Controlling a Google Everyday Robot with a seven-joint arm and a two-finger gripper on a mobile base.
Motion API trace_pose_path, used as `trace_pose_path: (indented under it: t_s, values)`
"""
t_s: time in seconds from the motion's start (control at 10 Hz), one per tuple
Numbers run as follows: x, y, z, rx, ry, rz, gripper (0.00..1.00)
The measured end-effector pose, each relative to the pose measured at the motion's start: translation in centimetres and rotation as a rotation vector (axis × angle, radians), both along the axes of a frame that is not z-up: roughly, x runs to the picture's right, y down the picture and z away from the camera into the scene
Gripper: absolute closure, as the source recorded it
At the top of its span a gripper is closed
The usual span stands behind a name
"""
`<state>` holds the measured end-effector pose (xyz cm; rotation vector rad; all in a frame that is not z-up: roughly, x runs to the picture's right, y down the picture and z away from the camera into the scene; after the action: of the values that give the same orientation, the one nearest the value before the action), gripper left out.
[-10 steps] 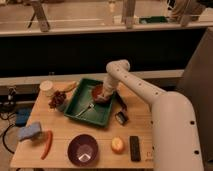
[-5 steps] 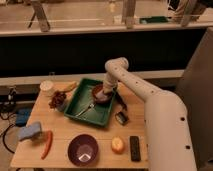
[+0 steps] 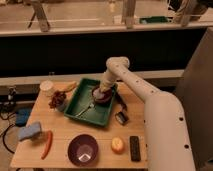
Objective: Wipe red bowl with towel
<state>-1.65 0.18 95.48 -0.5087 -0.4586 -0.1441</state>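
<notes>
The red bowl sits in the right part of the green tray on the wooden table. A pale towel lies over the bowl's left rim and inside. My gripper reaches down from the white arm into the bowl, right on the towel.
A fork lies in the tray. Around it are a purple bowl, an orange fruit, a black remote, a dark object, a red chili, a blue sponge, grapes, a banana and a white cup.
The arm has shifted a little over the bowl, with the gripper and towel staying in the red bowl.
</notes>
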Motion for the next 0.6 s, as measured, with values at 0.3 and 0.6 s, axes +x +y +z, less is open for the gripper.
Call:
trace_pose_path:
  t_s: [0.3, 0.6]
  values:
    - [-1.0, 1.2, -1.2, -0.039, -0.06, -0.007, 1.0]
    - [-0.6, 1.9, -1.9, -0.065, -0.083, -0.044, 1.0]
